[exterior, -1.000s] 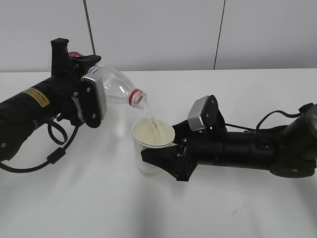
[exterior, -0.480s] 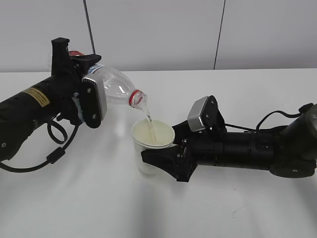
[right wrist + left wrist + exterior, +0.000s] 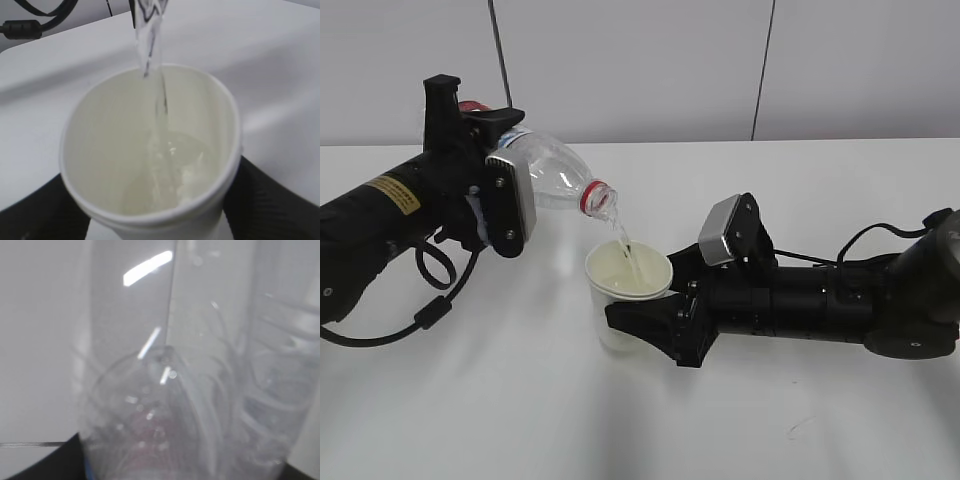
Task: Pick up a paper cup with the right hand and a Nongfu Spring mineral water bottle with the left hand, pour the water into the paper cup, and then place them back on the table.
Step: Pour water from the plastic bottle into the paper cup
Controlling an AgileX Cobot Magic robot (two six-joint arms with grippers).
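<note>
Two grips: both my hands are closed on their loads, nothing loose.
Right fingers: my right hand (image 3: 638,322), centre of the exterior frame, has its black fingers (image 3: 260,195) set wide against both sides of the paper cup (image 3: 627,292), high on the wall but just under the rim, so the rim stays free for the stream.
Cup position: just below and right of the bottle mouth, upright; whether its base touches the table (image 3: 650,430) I cannot tell.
Cup contents: in the right wrist view the water (image 3: 172,165) lies shallow over the cream bottom, well below the rim.
Left fingers: my left hand (image 3: 495,200), upper left of the frame, clamps the Nongfu Spring mineral water bottle (image 3: 555,178) around its body at a middling width; the left wrist view shows only clear ribbed plastic close up.
Bottle attitude: lying nearly level, mouth dipped slightly toward lower right, red neck ring above the cup's far rim, so the flow stays thin.
Stream: narrow, falling from the mouth into the cup, inside the rim.
Step, as I judge it: mid-pour; righting the bottle and setting both down are not yet done.
Risk, my guess: more tilt could overshoot the rim.
</note>
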